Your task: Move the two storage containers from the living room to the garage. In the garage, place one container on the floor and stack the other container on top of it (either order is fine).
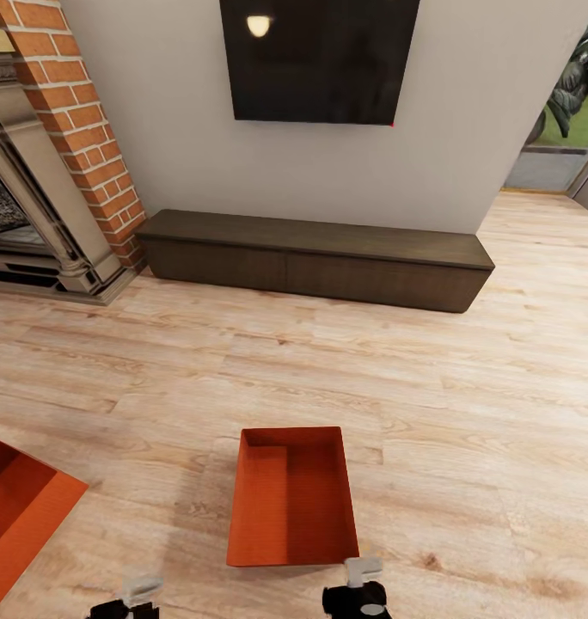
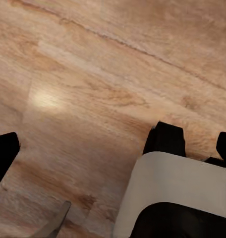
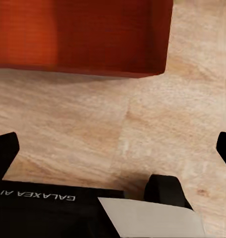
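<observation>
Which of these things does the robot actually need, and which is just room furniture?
Needed:
- nearer storage container
- second storage container
- right gripper
- left gripper

Just there:
- low cabinet
- TV
- brick fireplace

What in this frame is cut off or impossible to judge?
- Second container: head view, cut by the left edge, so its full outline is unknown.
- Left gripper and right gripper: head view, cropped by the bottom edge.
- Centre container: right wrist view, top edge crops it.
</observation>
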Tool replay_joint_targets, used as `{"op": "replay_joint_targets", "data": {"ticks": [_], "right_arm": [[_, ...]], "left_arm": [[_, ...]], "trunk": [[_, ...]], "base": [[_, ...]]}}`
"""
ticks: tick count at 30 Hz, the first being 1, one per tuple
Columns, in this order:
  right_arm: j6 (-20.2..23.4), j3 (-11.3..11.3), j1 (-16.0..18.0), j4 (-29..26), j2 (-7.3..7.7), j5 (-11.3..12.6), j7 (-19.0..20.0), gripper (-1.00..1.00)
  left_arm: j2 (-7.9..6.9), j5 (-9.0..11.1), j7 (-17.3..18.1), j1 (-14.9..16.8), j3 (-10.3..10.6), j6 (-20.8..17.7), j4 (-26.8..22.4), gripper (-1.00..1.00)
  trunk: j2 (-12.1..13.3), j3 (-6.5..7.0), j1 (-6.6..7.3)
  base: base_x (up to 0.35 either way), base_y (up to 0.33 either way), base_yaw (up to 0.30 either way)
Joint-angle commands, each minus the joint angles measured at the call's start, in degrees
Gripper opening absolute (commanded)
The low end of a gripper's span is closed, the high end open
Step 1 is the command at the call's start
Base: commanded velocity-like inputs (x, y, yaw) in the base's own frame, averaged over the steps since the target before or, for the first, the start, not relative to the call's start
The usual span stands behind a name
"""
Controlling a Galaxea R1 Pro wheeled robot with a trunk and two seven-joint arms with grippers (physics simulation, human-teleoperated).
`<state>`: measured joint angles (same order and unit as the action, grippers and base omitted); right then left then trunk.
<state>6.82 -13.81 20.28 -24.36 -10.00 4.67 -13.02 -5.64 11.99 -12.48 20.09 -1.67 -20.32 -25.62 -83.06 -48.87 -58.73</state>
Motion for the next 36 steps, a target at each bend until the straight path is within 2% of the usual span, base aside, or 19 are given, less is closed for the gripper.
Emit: {"op": "replay_joint_targets", "data": {"ticks": [1, 2, 3, 4, 6, 8, 10, 12, 13, 17, 18, 19, 22, 24, 28, 30, 36], "right_arm": [[0.7, -0.3, 1.6, 0.0, 0.00, 0.7, -1.7, 1.00], [1.0, -0.3, 4.3, 0.1, 0.00, 1.0, -2.8, 1.00], [1.1, -0.3, 5.2, 0.2, 0.00, 1.1, -3.0, 1.00], [1.0, -0.3, 8.7, 1.9, 0.00, 1.2, -3.6, 1.00], [0.2, -0.3, 10.9, 3.9, 0.00, 1.3, -3.8, 1.00], [-2.7, -0.3, 12.5, 6.2, 0.00, 1.3, -3.9, 1.00], [-7.6, -0.2, 13.2, 8.4, 0.00, 1.3, -3.9, 1.00], [-9.6, -0.2, 13.4, 9.6, 0.00, 1.3, -3.9, 1.00], [-11.5, -0.2, 13.5, 10.9, 0.00, 1.3, -3.9, 1.00], [-11.7, -0.2, 13.5, 11.3, 0.00, 1.3, -3.9, 1.00], [-11.8, -0.2, 13.6, 11.3, 0.00, 1.3, -3.9, 1.00], [-11.9, -0.1, 13.6, 11.3, 0.00, 1.3, -3.8, 1.00], [-12.0, -0.2, 13.6, 11.4, 0.41, 1.3, -3.8, 1.00], [-12.0, -0.2, 13.6, 11.4, 0.57, 1.3, -3.8, 1.00], [-12.1, -0.2, 13.6, 11.4, 1.60, 1.3, -3.8, 1.00], [-12.1, -0.2, 13.6, 11.4, 1.77, 1.3, -3.8, 1.00], [-12.1, -0.3, 13.6, 11.4, 1.99, 1.2, -3.8, 1.00]], "left_arm": [[0.05, 0.6, -1.1, 1.7, 0.0, -2.0, -0.4, 1.00], [0.33, 0.5, -1.7, 3.8, 0.0, -3.5, -0.9, 1.00], [0.46, 0.5, -1.8, 4.4, 0.0, -3.8, -1.0, 1.00], [0.94, 0.7, -2.1, 7.5, 0.0, -4.3, -0.7, 1.00], [1.32, 0.8, -2.2, 9.7, 0.0, -4.1, -0.3, 1.00], [2.19, 0.7, -2.3, 11.5, 0.0, -3.1, -0.4, 1.00], [4.42, 0.3, -2.3, 12.6, 0.1, -1.7, -0.8, 1.00], [5.99, 0.0, -2.3, 13.0, 0.1, -1.1, -0.6, 1.00], [8.83, -0.4, -2.3, 13.3, 0.5, 0.5, -0.1, 1.00], [9.69, -0.4, -2.3, 13.4, 0.6, 3.8, 0.7, 1.00], [10.63, -0.4, -2.2, 13.4, 1.6, 7.9, 1.8, 1.00], [12.12, -0.4, -2.3, 13.4, 2.2, 8.8, 2.0, 1.00], [13.85, -0.5, -2.2, 13.4, 2.9, 9.4, 2.5, 1.00], [14.14, -0.6, -2.2, 13.4, 3.5, 9.6, 2.3, 1.00], [14.47, -0.9, -2.3, 13.4, 7.0, 11.2, 2.6, 1.00], [14.49, -1.0, -2.3, 13.4, 8.0, 12.7, 2.7, 1.00], [14.52, -1.1, -2.7, 13.4, 9.0, 14.8, 2.7, 1.00]], "trunk": [[0.0, -0.05, 0.00], [0.0, -0.05, 0.00], [0.0, -0.05, 0.00], [0.0, -0.05, 0.00], [0.0, -0.05, 0.00], [0.0, -0.05, 0.00], [0.0, -0.05, 0.00], [0.0, -0.05, 0.00], [0.0, -0.05, 0.00], [0.0, -0.05, 0.00], [0.0, -0.05, 0.00], [0.0, -0.05, 0.00], [0.0, -0.05, 0.00], [0.0, -0.05, 0.00], [0.0, -0.05, 0.00], [0.0, -0.05, 0.00], [0.0, -0.05, 0.00]], "base": [[0.000, 0.000, 0.000], [0.000, 0.000, 0.000], [0.000, 0.000, 0.000], [0.000, 0.000, 0.000], [0.000, 0.000, 0.000], [0.000, 0.000, 0.000], [0.000, 0.000, 0.000], [0.000, 0.000, 0.000], [0.000, 0.000, 0.000], [0.000, 0.000, 0.000], [0.000, 0.000, 0.000], [0.000, 0.000, 0.000], [0.000, 0.000, 0.000], [0.000, 0.000, 0.000], [0.000, 0.000, 0.000], [0.000, 0.000, 0.000], [0.000, 0.000, 0.000]]}}
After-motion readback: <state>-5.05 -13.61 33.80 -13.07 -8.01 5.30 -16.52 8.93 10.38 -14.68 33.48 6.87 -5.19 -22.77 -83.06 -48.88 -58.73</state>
